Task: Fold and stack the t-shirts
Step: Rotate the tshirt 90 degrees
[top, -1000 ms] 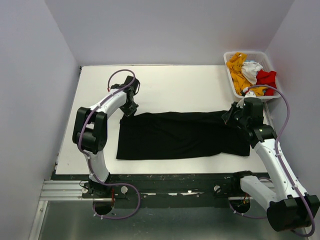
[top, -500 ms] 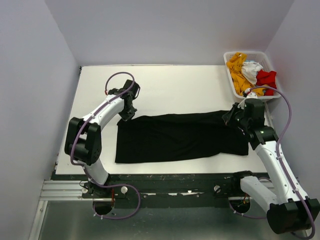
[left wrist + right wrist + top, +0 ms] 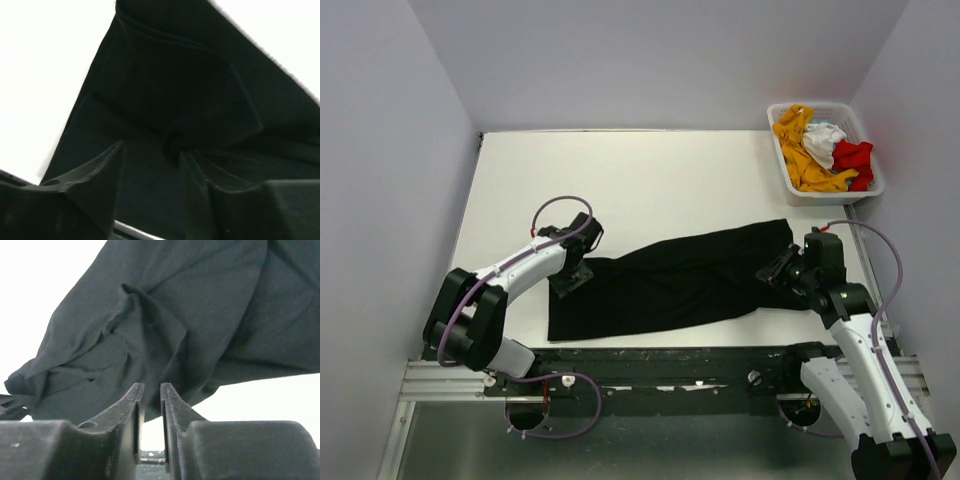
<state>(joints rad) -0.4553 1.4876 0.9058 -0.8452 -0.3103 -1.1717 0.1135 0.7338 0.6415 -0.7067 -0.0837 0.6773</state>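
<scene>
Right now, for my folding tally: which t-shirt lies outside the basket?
The black t-shirt, stretched across the table; the orange-yellow, white and red ones sit bunched in the basket.

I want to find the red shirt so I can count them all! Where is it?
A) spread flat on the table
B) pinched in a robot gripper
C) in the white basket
C: the red shirt lies bunched in the white basket, next to the orange-yellow shirt and the white shirt.

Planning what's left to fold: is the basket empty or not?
Not empty: an orange shirt, a white shirt and a red shirt lie crumpled in the basket.
</scene>
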